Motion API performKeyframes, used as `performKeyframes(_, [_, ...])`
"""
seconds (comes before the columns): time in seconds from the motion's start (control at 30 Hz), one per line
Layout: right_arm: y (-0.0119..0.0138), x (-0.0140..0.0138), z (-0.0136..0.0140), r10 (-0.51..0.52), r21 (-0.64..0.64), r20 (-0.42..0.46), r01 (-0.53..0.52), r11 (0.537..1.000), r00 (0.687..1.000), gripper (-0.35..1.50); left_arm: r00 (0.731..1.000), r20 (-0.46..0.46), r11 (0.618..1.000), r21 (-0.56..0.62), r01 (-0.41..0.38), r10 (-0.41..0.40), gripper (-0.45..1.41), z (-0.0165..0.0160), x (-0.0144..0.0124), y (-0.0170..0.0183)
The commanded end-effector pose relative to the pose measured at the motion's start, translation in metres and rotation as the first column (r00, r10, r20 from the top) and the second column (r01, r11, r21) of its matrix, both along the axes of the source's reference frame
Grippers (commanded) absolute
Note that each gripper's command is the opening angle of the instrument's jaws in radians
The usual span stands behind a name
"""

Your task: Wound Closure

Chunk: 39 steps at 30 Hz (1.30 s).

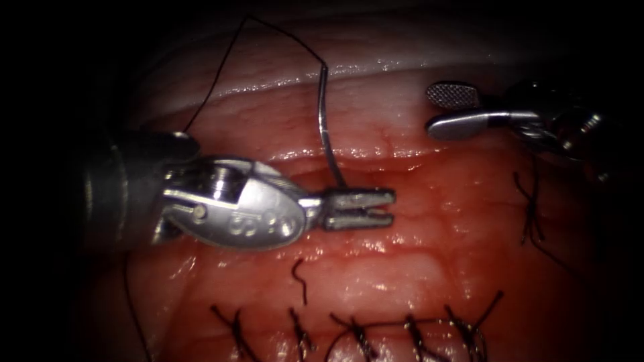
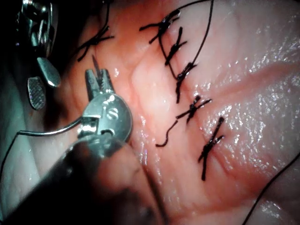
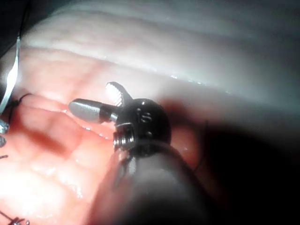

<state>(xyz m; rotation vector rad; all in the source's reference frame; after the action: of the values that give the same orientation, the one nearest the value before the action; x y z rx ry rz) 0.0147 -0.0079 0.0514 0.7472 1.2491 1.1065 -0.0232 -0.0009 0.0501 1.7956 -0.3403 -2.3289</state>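
Centrally, tissue (image 1: 402, 268): stitched cut along its near edge. Left tool (image 1: 391, 206): jaws nearly closed, gripping needle (image 1: 327, 127) near its lower end, clear of tissue. Right tool (image 1: 429, 110): far right, jaws wide apart, empty. Thread (image 1: 228, 60): trailing far-left from needle.

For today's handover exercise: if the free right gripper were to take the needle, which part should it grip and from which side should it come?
Probably the bare mid-curve of the needle, from the endoscope view's right. The left gripper holds it near its lower end and the thread leaves its upper end, so the span between stands free above the tissue. The right gripper, open and empty, already lies on that side.
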Motion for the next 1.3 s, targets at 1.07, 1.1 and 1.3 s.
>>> performKeyframes(1.07, [-0.0022,0.0105,-0.0015,0.089,0.224,-0.355,-0.008,0.975,0.931,0.93,0.982,0.184,0.989,-0.145,-0.022,0.049,-0.45,0.0017,0.0001,-0.0010])
performKeyframes(1.1, [-0.0023,0.0106,-0.0016,0.090,0.224,-0.355,-0.008,0.975,0.930,0.93,0.982,0.184,0.989,-0.145,-0.022,0.049,-0.45,0.0016,0.0000,-0.0010])
performKeyframes(1.3, [-0.0025,0.0109,-0.0019,0.090,0.224,-0.357,-0.008,0.974,0.930,0.83,0.982,0.185,0.989,-0.146,-0.019,0.046,-0.45,0.0013,-0.0001,-0.0012])
